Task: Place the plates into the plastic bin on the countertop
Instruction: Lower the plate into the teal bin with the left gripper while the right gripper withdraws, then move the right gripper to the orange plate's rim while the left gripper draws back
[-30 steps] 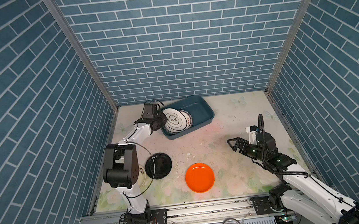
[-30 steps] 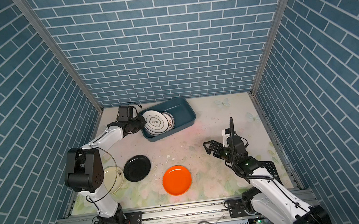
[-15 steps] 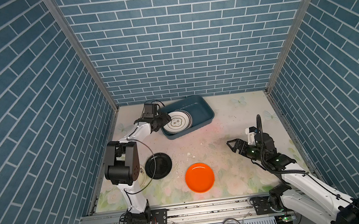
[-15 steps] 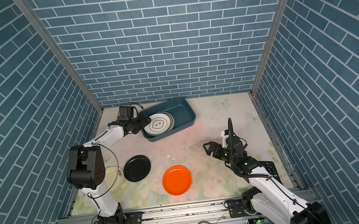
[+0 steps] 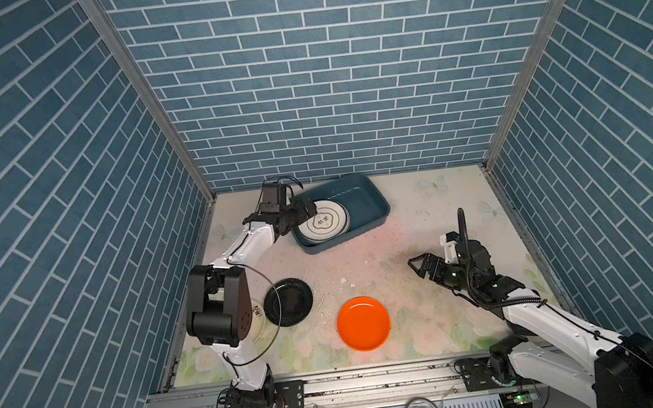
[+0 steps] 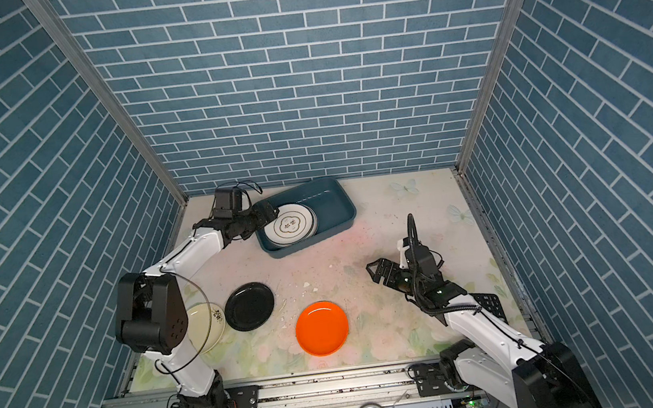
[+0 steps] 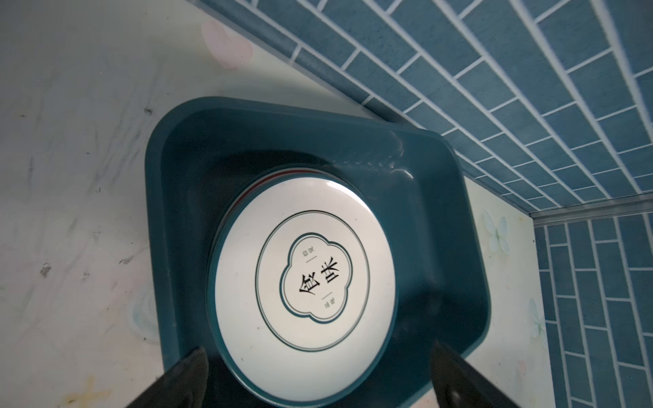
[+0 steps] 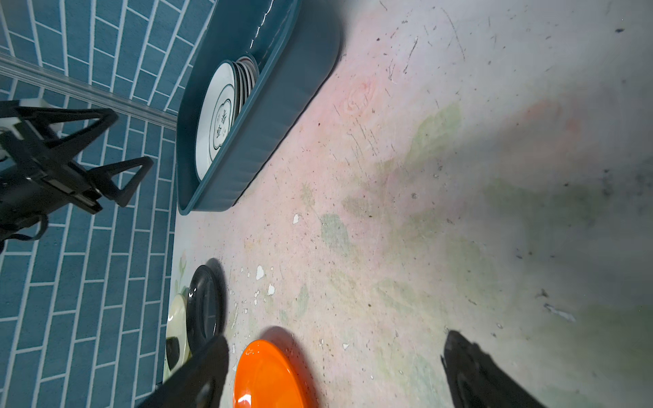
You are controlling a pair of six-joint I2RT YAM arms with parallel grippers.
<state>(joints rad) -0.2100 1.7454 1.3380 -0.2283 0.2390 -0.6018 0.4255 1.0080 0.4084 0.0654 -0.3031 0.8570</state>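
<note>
Countertop (image 5: 423, 219): L tool (image 5: 311, 214) spread at bin (image 5: 361, 197) w/ plate stack (image 5: 323, 224); R tool (image 5: 418, 268) spread, empty.

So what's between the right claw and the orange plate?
Nothing is in the way. In a top view, only bare flowery countertop lies between the open right gripper and the orange plate.

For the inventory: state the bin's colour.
Dark teal; the bin shows best in the left wrist view.
</note>
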